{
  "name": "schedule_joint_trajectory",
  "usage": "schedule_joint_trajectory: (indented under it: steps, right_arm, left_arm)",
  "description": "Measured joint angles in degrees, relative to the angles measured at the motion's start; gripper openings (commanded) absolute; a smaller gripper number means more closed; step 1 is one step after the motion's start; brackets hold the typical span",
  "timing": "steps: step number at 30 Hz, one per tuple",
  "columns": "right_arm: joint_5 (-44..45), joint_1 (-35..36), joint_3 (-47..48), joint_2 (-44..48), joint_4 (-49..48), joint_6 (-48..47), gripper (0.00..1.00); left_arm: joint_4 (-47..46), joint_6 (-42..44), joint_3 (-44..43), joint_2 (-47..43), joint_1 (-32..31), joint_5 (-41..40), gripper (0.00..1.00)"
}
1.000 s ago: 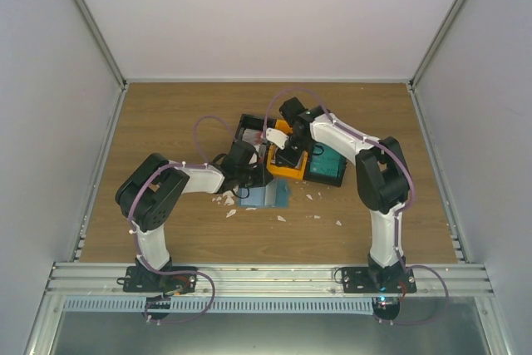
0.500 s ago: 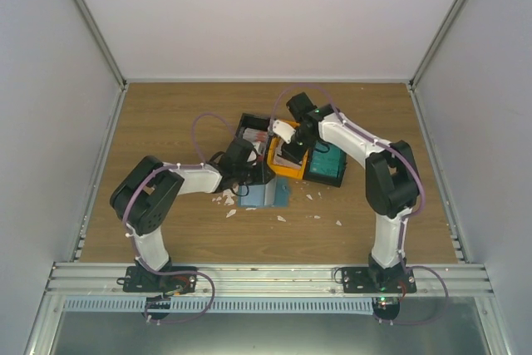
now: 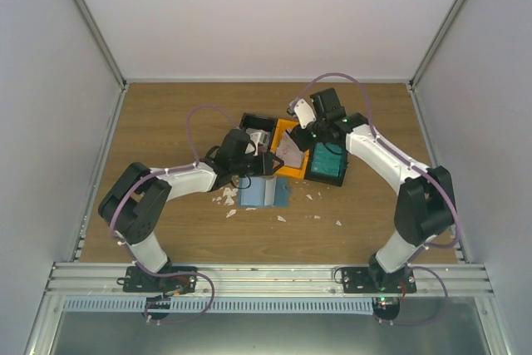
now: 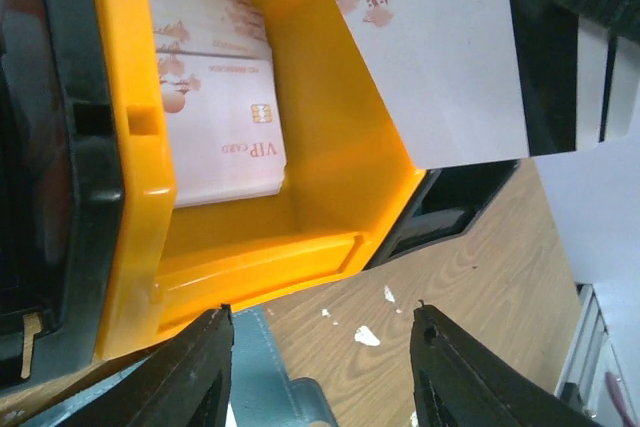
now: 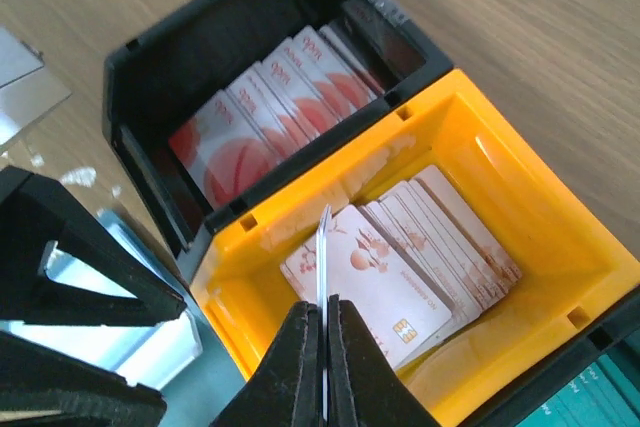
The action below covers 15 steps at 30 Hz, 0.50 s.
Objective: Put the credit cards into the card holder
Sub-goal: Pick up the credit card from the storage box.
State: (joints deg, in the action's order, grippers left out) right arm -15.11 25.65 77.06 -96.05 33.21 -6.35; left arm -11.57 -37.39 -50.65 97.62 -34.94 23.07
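Whitish credit card (image 4: 430, 57) pinched edge-on in right end effector (image 5: 322, 309) over orange bin (image 5: 530, 277); card holder (image 3: 262, 194) found toward worktop's near edge, beside half-open, empty left end effector (image 4: 320, 315).

The wooden counter (image 3: 158, 122) carries three bins side by side near its middle, a black bin (image 3: 256, 119), an orange bin (image 3: 290, 173) and a second black bin (image 3: 326, 181), with the open blue card holder (image 3: 263, 193) just in front and white scraps (image 3: 224, 199) scattered nearby.
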Motion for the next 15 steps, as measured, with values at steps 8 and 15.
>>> schedule_joint_trajectory:
  steps: [8,15]
  right_arm:
    - [-6.23,-4.39,-10.10,6.71,-12.26,13.97,0.00]
    - [-15.93,-5.99,-16.87,12.96,-23.58,26.99,0.00]
  left_arm:
    - [-0.24,-0.13,-0.70,-4.26,1.29,0.83,0.73]
    - [-1.42,-0.79,-2.58,-6.08,3.61,4.79,0.77]
